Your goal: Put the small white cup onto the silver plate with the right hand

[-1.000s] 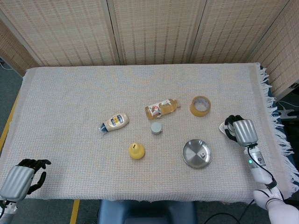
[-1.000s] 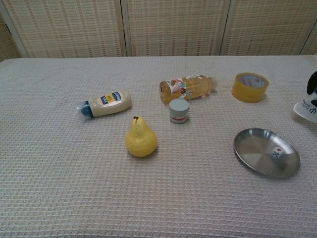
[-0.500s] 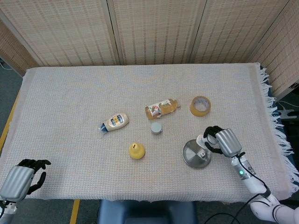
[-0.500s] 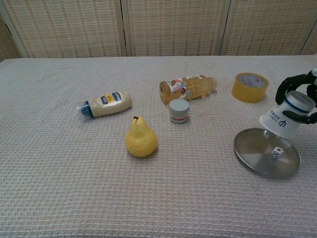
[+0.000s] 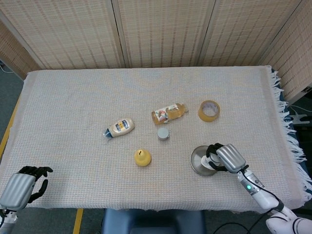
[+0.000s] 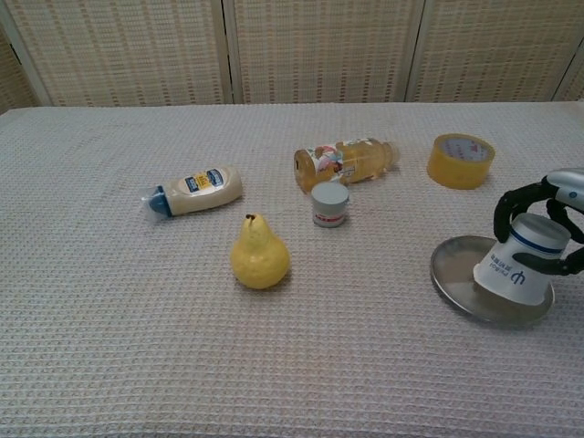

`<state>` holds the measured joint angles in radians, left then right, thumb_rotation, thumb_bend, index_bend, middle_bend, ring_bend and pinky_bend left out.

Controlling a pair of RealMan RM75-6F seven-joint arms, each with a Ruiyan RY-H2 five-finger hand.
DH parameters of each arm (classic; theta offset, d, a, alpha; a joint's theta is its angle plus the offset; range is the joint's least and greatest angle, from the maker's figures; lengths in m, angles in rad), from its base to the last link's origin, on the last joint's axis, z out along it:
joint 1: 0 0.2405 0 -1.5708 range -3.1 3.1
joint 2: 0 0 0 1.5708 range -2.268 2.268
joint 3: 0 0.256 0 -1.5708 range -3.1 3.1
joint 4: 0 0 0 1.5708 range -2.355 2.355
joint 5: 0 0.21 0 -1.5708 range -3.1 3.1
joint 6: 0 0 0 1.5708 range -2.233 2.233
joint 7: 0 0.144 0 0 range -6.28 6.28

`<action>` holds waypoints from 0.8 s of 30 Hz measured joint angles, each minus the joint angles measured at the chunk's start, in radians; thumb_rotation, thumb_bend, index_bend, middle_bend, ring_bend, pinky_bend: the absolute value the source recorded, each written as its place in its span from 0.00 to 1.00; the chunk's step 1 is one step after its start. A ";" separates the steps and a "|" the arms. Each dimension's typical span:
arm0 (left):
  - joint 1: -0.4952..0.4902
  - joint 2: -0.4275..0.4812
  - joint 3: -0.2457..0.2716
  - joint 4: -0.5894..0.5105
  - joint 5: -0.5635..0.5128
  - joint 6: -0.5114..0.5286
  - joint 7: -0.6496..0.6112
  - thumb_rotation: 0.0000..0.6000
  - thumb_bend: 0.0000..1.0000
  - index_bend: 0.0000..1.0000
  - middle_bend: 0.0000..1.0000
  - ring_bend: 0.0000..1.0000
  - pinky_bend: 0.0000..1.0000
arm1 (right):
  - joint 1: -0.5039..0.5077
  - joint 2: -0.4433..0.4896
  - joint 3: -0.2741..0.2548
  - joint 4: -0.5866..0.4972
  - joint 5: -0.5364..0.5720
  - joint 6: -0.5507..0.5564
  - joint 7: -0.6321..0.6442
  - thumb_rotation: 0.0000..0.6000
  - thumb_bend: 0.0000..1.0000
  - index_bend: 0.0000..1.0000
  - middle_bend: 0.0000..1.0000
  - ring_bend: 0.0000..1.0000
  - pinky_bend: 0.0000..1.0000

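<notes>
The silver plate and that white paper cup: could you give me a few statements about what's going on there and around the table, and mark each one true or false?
1. The right hand grips the small white paper cup upside down over the round silver plate. True.
2. The yellow pear lies on the plate. False: it stands on the cloth, well apart from the plate.
3. The roll of yellow tape lies flat on the cloth beyond the plate. True.
4. The left hand holds the white squeeze bottle with the blue cap. False: that hand is at the near table corner holding nothing, and the bottle lies alone on the cloth.
5. The clear bottle of orange drink stands upright. False: it lies on its side.
</notes>
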<state>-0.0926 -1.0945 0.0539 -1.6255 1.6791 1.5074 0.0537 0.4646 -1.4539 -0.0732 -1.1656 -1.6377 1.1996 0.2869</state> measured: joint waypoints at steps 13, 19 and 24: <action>0.000 0.002 0.000 0.000 0.001 0.001 -0.006 1.00 0.51 0.39 0.48 0.43 0.38 | 0.015 -0.138 0.010 0.205 -0.032 0.022 0.020 1.00 0.31 0.57 0.50 0.42 0.72; 0.000 0.002 0.000 0.000 0.001 -0.001 -0.003 1.00 0.51 0.39 0.48 0.43 0.38 | 0.020 -0.220 0.023 0.360 -0.053 0.085 0.028 1.00 0.31 0.57 0.50 0.42 0.72; 0.000 0.002 0.000 0.000 0.002 0.000 -0.002 1.00 0.52 0.39 0.48 0.43 0.38 | 0.018 -0.288 0.020 0.470 -0.069 0.129 0.073 1.00 0.31 0.57 0.50 0.42 0.72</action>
<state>-0.0931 -1.0929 0.0540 -1.6251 1.6809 1.5070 0.0521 0.4827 -1.7416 -0.0533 -0.6955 -1.7064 1.3289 0.3601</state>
